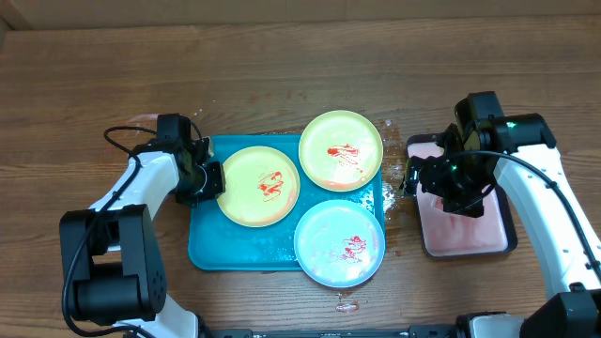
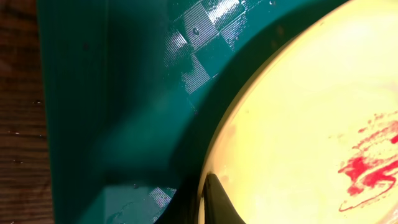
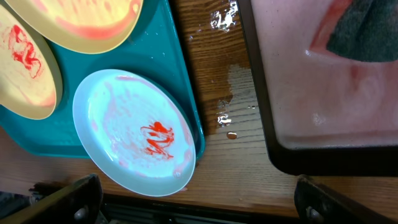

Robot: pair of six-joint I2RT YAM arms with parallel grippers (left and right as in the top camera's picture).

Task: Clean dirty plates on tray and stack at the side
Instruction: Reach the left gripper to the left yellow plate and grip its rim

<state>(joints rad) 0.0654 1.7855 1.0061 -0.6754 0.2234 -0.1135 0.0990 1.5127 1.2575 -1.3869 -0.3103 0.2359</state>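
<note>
1. The wooden table (image 1: 282, 38) carried everything; both arms reached in from its near edge.
2. The teal tray (image 1: 211, 249) lay at the centre, with all three plates resting on it, smeared red and unstacked.
3. A black-rimmed pink tray (image 1: 460, 237) stood just beside the teal tray on the right, apart from it.
4. The left yellow-green plate (image 1: 258, 186) lay flat and, being round, offered no long axis. Its outer rim met the left gripper (image 1: 211, 178), so the left arm was judged far the nearer.
5. The upper yellow-green plate (image 1: 341, 150) overhung the tray's far rim, and the pale blue plate (image 1: 339, 242) overhung its near right corner. Both crowded the left plate's inner side and were judged the likeliest obstruction to any lift.
6. The left gripper was closed at that rim, but a pinch on the plate could not be confirmed.
7. The right gripper (image 1: 457, 192) was held wide open above the pink tray, empty.
8. A dark grey pad (image 3: 367, 31), possibly a sponge, lay in the pink tray.
9. Wet patches (image 3: 227, 18) were seen on the wood between the trays.
</note>
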